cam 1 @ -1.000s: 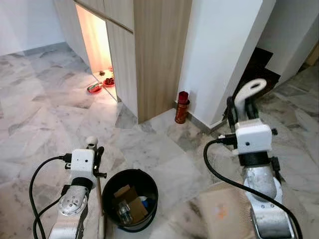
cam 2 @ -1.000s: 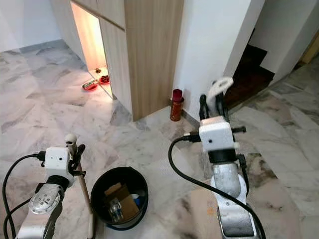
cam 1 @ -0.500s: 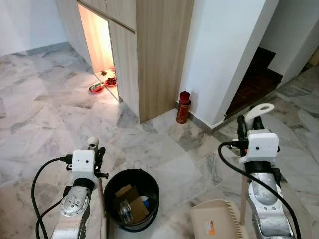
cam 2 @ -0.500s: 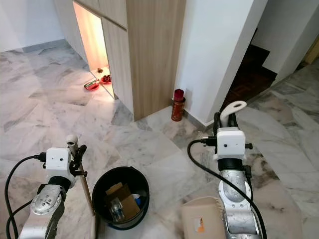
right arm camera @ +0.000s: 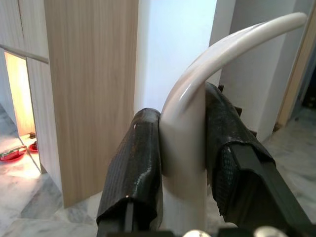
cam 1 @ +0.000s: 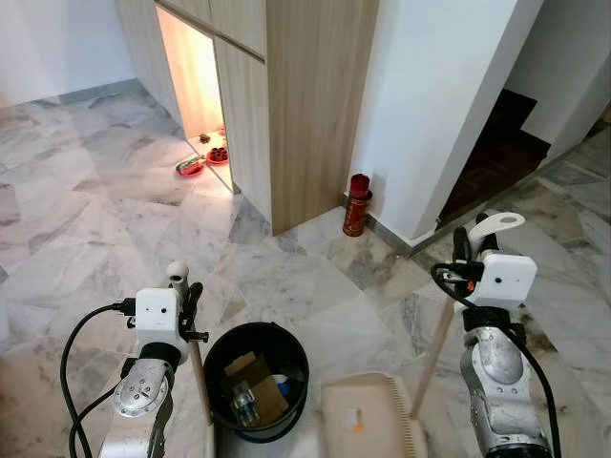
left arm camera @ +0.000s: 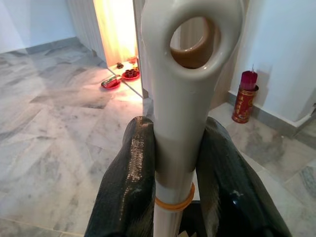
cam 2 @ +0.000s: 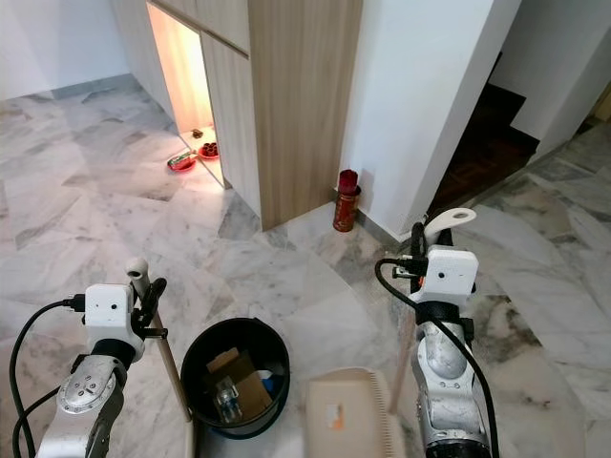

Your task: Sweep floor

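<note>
Up close, the left wrist view shows the cream plastic broom handle (left arm camera: 185, 94) has a hanging hole at its tip, with the left gripper (left arm camera: 180, 163) fingers clamped on it. The handle stands nearly upright beside the round black bin (cam 1: 256, 380). The right gripper (right arm camera: 182, 163) fingers pinch the curved cream dustpan handle (right arm camera: 197, 94), whose stick slants down to the beige dustpan (cam 1: 368, 425), probably resting on the marble floor (cam 1: 95, 219).
</note>
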`<state>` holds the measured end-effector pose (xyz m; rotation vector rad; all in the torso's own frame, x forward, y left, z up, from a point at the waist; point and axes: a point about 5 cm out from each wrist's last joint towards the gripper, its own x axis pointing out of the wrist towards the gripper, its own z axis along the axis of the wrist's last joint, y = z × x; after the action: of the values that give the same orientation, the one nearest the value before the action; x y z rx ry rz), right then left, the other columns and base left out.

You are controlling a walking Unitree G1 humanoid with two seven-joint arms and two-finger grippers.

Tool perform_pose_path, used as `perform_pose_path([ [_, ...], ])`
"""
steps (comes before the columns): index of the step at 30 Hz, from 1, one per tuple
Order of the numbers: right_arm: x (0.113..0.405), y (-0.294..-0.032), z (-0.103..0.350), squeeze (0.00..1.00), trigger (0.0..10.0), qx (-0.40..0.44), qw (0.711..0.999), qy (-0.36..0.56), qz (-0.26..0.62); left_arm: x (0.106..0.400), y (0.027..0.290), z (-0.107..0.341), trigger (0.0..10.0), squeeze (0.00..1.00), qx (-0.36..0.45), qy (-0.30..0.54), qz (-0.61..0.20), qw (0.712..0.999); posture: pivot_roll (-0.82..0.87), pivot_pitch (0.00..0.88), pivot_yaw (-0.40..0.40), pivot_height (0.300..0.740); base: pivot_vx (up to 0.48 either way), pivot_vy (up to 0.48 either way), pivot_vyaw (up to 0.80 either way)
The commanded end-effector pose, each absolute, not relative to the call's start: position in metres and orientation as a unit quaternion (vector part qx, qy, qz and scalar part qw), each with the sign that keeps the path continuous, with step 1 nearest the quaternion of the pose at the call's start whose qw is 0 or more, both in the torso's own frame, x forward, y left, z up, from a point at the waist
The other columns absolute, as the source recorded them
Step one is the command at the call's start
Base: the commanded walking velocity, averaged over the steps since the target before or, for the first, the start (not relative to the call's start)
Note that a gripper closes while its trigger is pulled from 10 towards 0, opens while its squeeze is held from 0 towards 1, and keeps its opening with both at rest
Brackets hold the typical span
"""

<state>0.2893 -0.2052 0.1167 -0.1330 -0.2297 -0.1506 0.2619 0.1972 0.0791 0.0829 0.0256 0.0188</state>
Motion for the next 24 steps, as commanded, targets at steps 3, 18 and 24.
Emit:
perform_pose_path([
  [3,0.2941,-0.2067,0.1257,0.00,10.0,-0.066,0.985,-0.139,-0.075,0.2631,0.1929,0.0894,10.0,0.00,0.023,-0.014,0.000,1.000,0.02,0.000,-0.036,0.740,0.000,0.000,0.00],
  [18,0.2953,-0.2002,0.1251,0.00,10.0,-0.067,0.985,-0.148,-0.063,0.2633,0.1890,0.0918,10.0,0.00,0.023,-0.024,-0.010,0.999,0.03,0.000,-0.036,0.740,0.000,0.000,0.00],
  [24,0.2961,-0.1985,0.1248,0.00,10.0,-0.071,0.985,-0.149,-0.059,0.2636,0.1894,0.0916,10.0,0.00,0.023,-0.023,-0.010,0.999,0.03,0.000,-0.040,0.740,0.000,0.000,0.00],
])
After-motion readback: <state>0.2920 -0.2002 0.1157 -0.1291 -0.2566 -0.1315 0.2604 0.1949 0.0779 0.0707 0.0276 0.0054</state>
